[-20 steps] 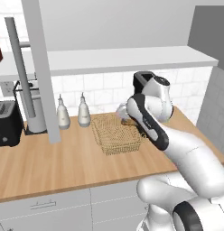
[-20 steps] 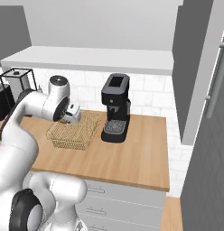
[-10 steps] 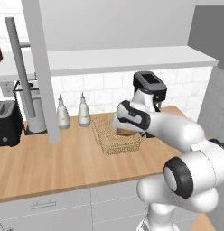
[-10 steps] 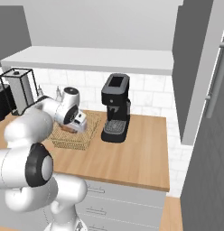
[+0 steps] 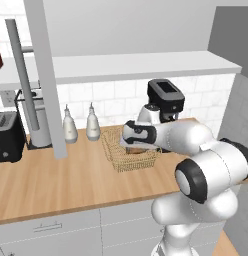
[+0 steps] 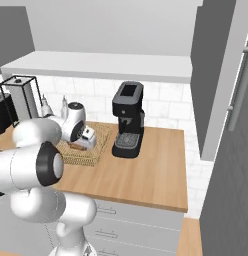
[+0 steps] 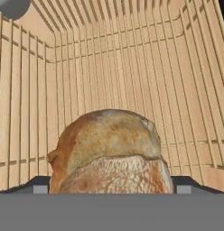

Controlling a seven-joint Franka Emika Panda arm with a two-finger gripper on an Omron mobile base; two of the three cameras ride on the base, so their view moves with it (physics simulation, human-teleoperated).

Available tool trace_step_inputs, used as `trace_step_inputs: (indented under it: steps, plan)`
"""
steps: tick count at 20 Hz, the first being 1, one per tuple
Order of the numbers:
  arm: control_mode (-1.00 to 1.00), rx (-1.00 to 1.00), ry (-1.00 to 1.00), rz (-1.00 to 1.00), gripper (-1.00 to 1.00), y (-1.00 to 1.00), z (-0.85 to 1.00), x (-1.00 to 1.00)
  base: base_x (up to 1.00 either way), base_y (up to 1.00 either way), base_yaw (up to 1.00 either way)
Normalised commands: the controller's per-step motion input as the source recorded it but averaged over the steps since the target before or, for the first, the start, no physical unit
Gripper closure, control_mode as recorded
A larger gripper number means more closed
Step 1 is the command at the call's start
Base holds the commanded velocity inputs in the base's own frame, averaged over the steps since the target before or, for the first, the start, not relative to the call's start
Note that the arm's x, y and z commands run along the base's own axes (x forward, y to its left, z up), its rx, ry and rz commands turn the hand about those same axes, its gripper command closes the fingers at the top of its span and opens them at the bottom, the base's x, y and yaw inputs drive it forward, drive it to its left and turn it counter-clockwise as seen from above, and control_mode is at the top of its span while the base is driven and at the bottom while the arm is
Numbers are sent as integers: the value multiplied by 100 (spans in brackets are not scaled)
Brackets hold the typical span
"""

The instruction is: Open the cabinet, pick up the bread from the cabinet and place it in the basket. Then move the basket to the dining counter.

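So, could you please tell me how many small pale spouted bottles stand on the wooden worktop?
2: one pale bottle and a second pale bottle side by side left of the tan wire basket; the arm might hide others.

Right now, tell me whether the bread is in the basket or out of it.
In. The hand view shows the bread low between the basket's mesh walls, gripper on it.

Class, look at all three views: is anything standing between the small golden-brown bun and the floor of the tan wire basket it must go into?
Nothing visible does. The golden-brown round bun sits between the hand's fingertips, already inside the tan wire-mesh basket, with only bare mesh walls around it.
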Motion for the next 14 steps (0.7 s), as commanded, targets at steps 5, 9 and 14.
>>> trace_step_inputs:
  steps: [5,9,14]
  plan:
    - [-100,-7,-2,0,100,7,-29,24,0,0,0]
    - [-100,0,0,0,100,0,-25,33,0,0,0]
    - [-100,0,0,0,100,0,-34,38,0,0,0]
